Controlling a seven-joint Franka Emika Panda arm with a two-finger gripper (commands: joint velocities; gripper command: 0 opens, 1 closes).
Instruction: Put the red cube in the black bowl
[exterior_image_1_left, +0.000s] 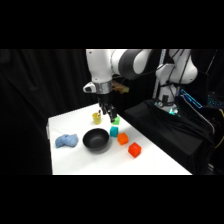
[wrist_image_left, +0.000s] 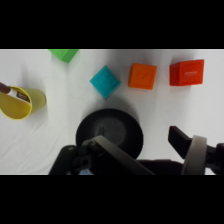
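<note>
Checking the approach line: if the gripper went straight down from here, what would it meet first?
Probably the black bowl, which sits directly beneath it in the wrist view; the side view puts the gripper slightly behind the bowl, so depth is uncertain.

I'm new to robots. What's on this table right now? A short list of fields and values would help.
arm: white, reaching down over the table's far side
tool: high above the table near the black bowl, holding nothing
black bowl: empty, on the table
red cube: on the table, outside the bowl, last in the row
orange cube: between red and teal
teal cube: next to the bowl
green block: behind the teal cube
yellow cup: upright
blue item: beside the bowl
</note>
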